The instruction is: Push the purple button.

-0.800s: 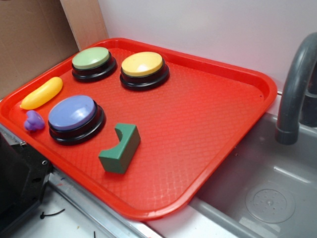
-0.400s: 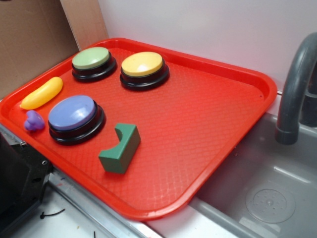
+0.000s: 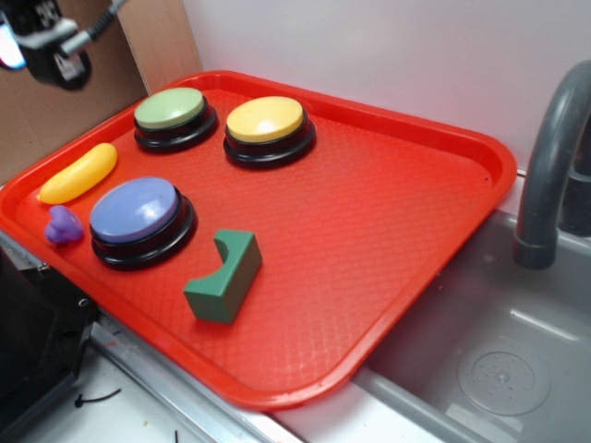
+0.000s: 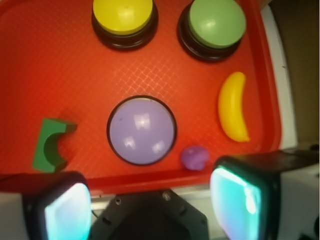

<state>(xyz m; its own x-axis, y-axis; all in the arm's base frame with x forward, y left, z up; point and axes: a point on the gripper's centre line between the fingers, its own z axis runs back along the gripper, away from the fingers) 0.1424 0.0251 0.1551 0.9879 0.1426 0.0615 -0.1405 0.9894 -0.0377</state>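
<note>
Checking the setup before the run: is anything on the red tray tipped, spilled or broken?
Nothing stands out. The purple button, green button and yellow button sit flat on the tray; no spills or damage visible.

The wrist view looks straight down on a red tray (image 4: pixel 55 65), with the gripper (image 4: pixel 150 205) at the bottom edge, its two fingers (image 4: pixel 67 210) spread wide apart and holding nothing. The purple button (image 4: pixel 142 130) sits just above the gap between them, with a small purple lumpy toy (image 4: pixel 195 157) just beside its lower right and a green arched block (image 4: pixel 51 145) to its left. A yellow button (image 4: pixel 123 17) and a green button (image 4: pixel 216 24) sit at the top, and a yellow banana toy (image 4: pixel 233 106) lies near the tray's right rim.
</note>
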